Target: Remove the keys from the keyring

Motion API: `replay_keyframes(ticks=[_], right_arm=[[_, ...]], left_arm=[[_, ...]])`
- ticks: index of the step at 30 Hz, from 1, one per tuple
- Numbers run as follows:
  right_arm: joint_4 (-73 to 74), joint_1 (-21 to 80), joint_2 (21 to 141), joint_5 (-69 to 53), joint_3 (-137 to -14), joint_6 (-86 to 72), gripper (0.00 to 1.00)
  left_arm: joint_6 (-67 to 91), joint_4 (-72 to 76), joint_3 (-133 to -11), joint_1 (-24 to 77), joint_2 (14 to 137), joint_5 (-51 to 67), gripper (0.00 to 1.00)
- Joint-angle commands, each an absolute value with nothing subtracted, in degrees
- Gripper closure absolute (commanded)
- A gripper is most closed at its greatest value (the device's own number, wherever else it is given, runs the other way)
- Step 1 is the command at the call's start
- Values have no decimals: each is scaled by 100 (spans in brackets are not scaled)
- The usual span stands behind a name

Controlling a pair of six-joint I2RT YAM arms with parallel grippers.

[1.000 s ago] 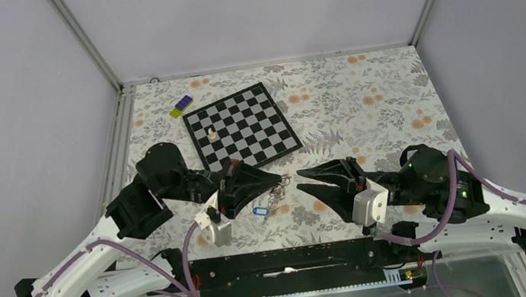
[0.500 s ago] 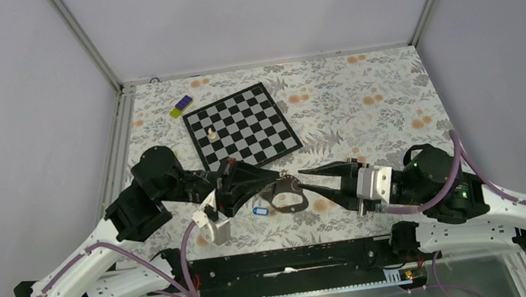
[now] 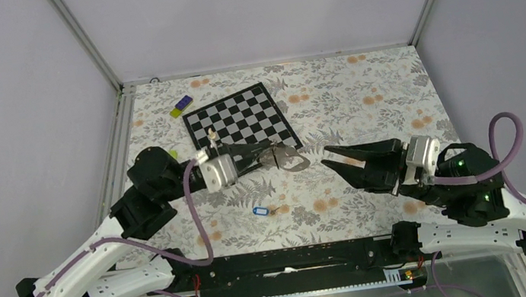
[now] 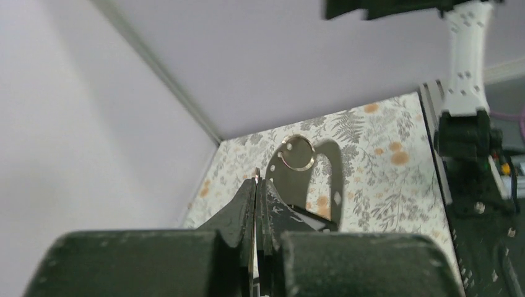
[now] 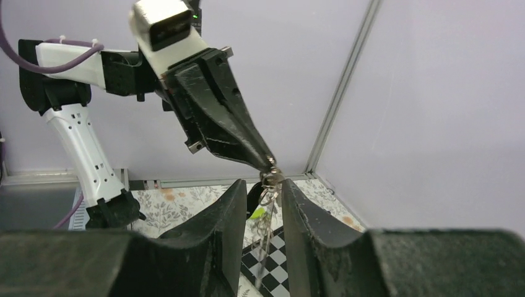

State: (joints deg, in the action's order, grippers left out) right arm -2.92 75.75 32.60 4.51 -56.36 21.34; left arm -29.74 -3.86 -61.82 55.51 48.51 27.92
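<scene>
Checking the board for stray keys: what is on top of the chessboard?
One white chess piece stands on the chessboard near its left edge. The left gripper, shut on the keyring, hangs over the near edge, hiding the squares beneath.

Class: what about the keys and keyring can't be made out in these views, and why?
- Top view: number of keys on the left gripper; too small, merged together.
- Right wrist view: the keys' lower ends; blurred, partly behind fingers of the right gripper.
- Left wrist view: whether key or wire ring is pinched; own fingers hide it.
- Top view: speck beside the blue tag; too small.
</scene>
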Motion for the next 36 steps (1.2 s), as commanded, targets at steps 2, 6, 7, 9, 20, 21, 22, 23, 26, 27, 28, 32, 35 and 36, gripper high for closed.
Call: replay_keyframes(ticks=[2, 6, 7, 9, 20, 21, 22, 23, 26, 27, 28, 32, 35, 36], right_arm=[[-575, 7611, 3304, 1037, -5560, 1734, 66], [-694, 7611, 3400, 1092, -5436, 1802, 65], [-691, 7611, 3450, 1090, -5440, 1820, 64], [-601, 7611, 3568, 1054, -5504, 1864, 64], [-341, 7611, 3621, 899, -5764, 2021, 63], [-285, 7611, 3595, 859, -5811, 2029, 63], [-224, 7612, 3575, 808, -5864, 2030, 62], [-183, 7614, 3542, 761, -5912, 2010, 62], [-154, 7611, 3490, 730, -5900, 1961, 61], [-131, 7611, 3506, 720, -5859, 1968, 61], [-113, 7611, 3530, 732, -5814, 1976, 61], [-33, 7612, 3745, 746, -5724, 2036, 59], [-35, 7612, 3867, 842, -5688, 2188, 59], [-35, 7611, 3901, 886, -5688, 2242, 59]], left_arm=[[-876, -257, -6613, 5538, 5048, 395, 100], [-1339, -730, -6727, 5538, 5102, 954, 100], [-1478, -691, -6659, 5537, 5056, 1275, 100], [-1895, -680, -6544, 5537, 4969, 1975, 100], [-4851, -2090, -6708, 5537, 4816, 4581, 100], [-4987, -2159, -6700, 5539, 4810, 4656, 100], [-5095, -2250, -6718, 5545, 4819, 4701, 100], [-5212, -2385, -6796, 5541, 4847, 4747, 100], [-5526, -2769, -7021, 5542, 5004, 4926, 100], [-5606, -2832, -7069, 5545, 5040, 5022, 100], [-5651, -2853, -7101, 5538, 5067, 5100, 100], [-5823, -2875, -7197, 5542, 5120, 5319, 100], [-5955, -3059, -7334, 5546, 5186, 5497, 100], [-5983, -3145, -7377, 5550, 5202, 5574, 100]])
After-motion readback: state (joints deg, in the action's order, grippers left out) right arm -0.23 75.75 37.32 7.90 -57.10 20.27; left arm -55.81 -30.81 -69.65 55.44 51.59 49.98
